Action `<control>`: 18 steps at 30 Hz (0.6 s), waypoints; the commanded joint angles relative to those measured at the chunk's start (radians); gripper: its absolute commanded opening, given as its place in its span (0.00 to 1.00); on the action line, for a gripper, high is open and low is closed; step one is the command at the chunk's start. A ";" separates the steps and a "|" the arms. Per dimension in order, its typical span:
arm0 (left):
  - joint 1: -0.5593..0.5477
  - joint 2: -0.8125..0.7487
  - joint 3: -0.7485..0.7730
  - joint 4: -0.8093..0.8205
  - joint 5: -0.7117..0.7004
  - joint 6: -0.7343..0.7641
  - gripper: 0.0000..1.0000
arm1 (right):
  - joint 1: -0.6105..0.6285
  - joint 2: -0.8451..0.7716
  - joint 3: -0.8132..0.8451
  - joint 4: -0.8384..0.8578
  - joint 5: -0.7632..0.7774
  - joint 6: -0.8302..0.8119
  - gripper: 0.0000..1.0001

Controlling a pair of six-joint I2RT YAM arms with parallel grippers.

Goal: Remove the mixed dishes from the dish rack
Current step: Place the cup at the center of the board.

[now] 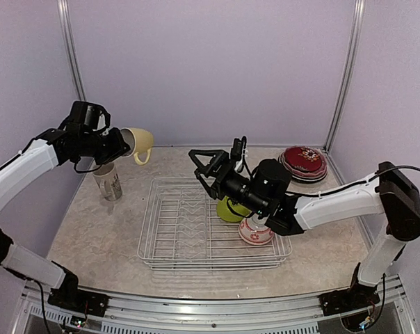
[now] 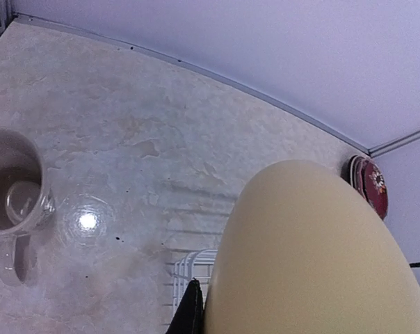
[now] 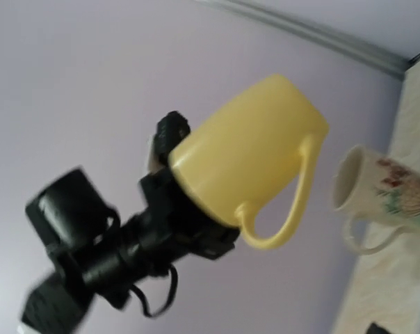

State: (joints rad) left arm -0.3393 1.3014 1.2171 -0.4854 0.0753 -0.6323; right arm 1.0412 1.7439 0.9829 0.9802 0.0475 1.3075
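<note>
My left gripper (image 1: 124, 145) is shut on the pale yellow mug (image 1: 139, 142) and holds it tilted in the air at the back left. It is just above the tall cream printed mug (image 1: 108, 182), which stands on the table. The yellow mug covers the lower right of the left wrist view (image 2: 314, 257) and shows in the right wrist view (image 3: 248, 160). My right gripper (image 1: 215, 157) is open and empty above the white wire dish rack (image 1: 189, 236). The lime-green bowl (image 1: 229, 211) and the small white-and-red bowl (image 1: 255, 234) sit at the rack's right side, partly hidden by my right arm.
A stack of plates with a dark red patterned one on top (image 1: 304, 162) lies on the table at the back right, near the wall. The cream mug (image 2: 12, 188) stands left of the rack's far left corner (image 2: 189, 268). Walls close the back and both sides.
</note>
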 commanded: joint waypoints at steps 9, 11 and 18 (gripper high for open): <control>0.073 0.306 0.272 -0.372 -0.141 0.220 0.00 | -0.010 -0.298 -0.076 -0.400 0.159 -0.331 0.95; 0.075 0.359 0.312 -0.424 -0.151 0.259 0.00 | -0.010 -0.337 -0.081 -0.440 0.182 -0.363 0.95; 0.075 0.517 0.387 -0.514 -0.164 0.298 0.00 | -0.010 -0.467 -0.109 -0.548 0.274 -0.457 0.95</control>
State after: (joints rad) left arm -0.2661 1.7706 1.5517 -0.9497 -0.0750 -0.3817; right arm 1.0374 1.3426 0.8989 0.5438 0.2409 0.9417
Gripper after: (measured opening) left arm 0.074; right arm 0.952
